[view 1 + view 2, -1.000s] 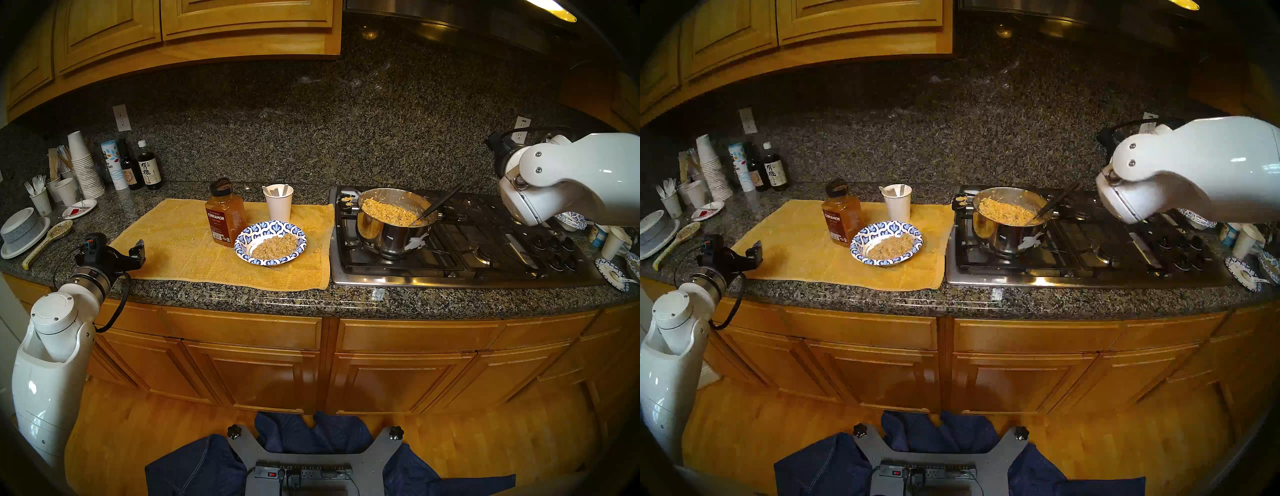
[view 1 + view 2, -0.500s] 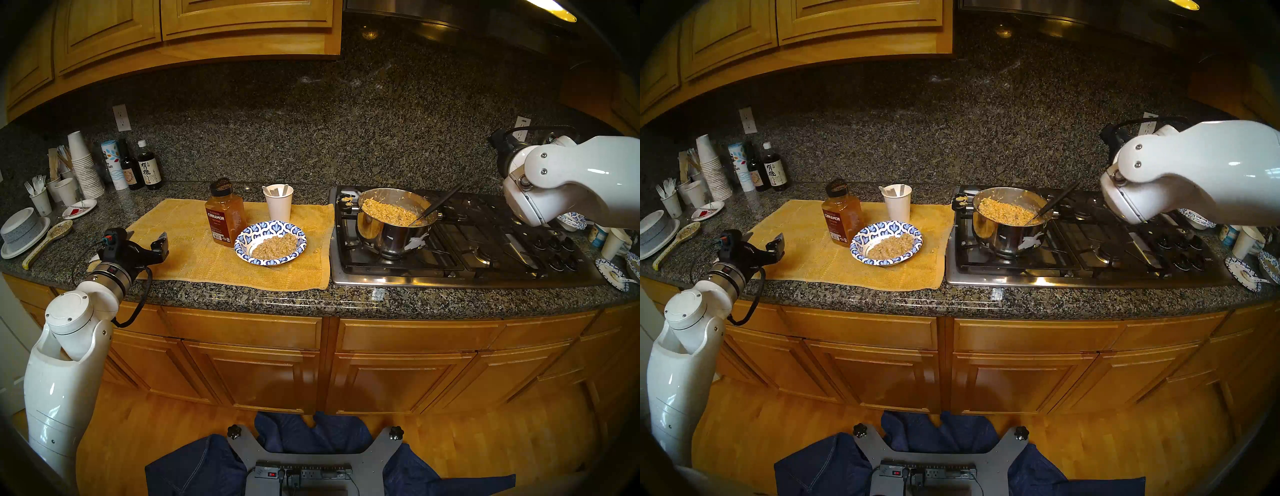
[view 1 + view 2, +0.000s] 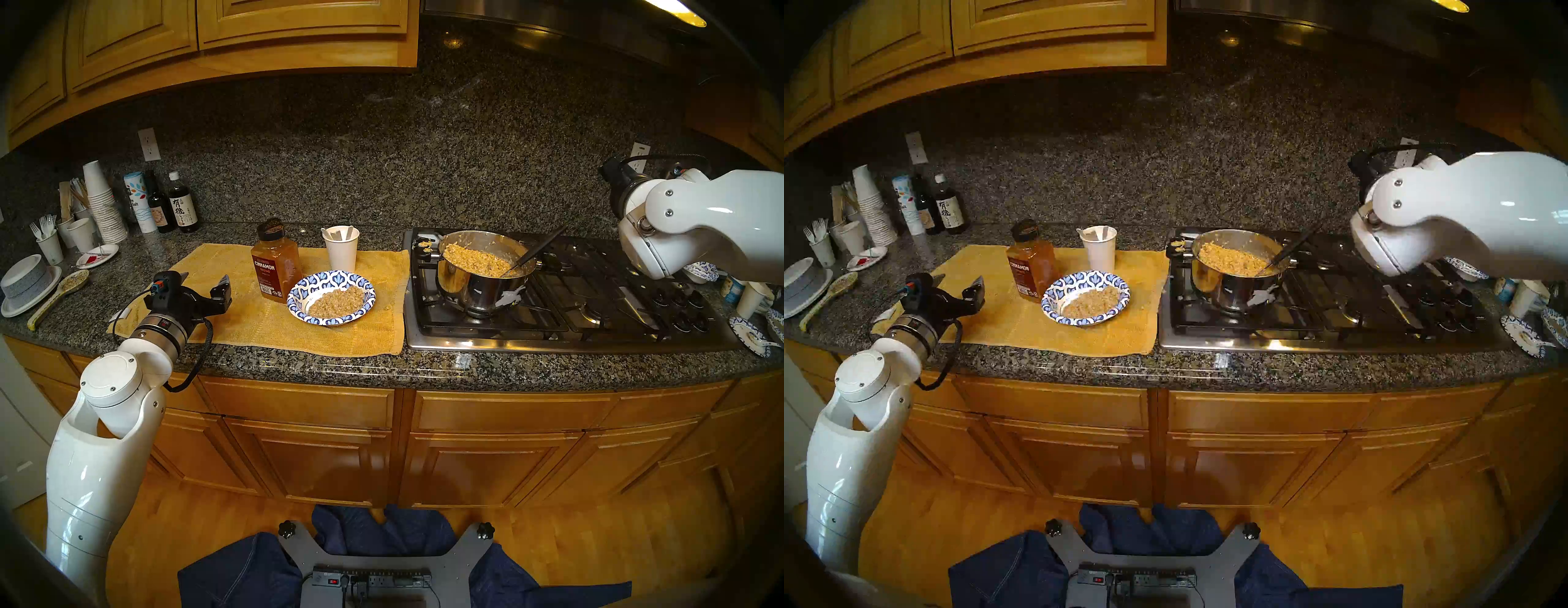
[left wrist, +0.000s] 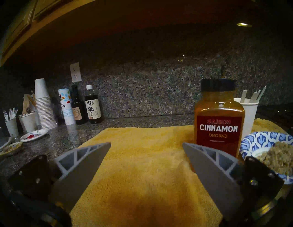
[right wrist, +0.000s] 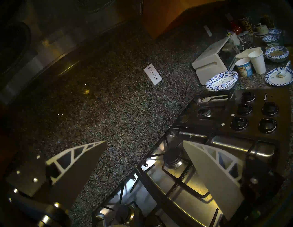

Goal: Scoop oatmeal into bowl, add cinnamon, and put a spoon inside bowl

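The bowl (image 3: 331,298) sits on a yellow towel (image 3: 237,314) spread on the granite table (image 3: 424,365); a portion of oatmeal (image 3: 336,302) lies in the bowl's white centre, heaped toward the right side; the cinnamon (image 3: 275,265) stands upright just beside the bowl, at its rear left, lid on, red label facing the robot; whether jar and bowl rim touch cannot be told; a white paper cup (image 3: 341,250) stands behind the bowl on the towel's far edge, holding several white plastic utensils handle-up, the spoon (image 3: 327,233) among them; in the left wrist view the cinnamon (image 4: 219,117) rises behind the right finger (image 4: 210,171), with the bowl (image 4: 266,142) at the right edge

A steel pot (image 3: 481,271) on the stove (image 3: 551,305) to the right of the towel holds more oatmeal; a black-handled serving spoon (image 3: 534,250) leans in it against the right rim

The left claw (image 3: 203,284) hovers low over the left part of the towel, pointing level toward the backsplash, jaws spread wide and holding nothing; it is to the left of the cinnamon, apart from it; the right claw (image 5: 144,160) is raised above the stove's right rear, also spread wide and empty; in the head views its fingers are hidden behind the white forearm

Paper cups, sauce bottles and stacked grey-white bowls (image 3: 25,280) crowd the table's far left
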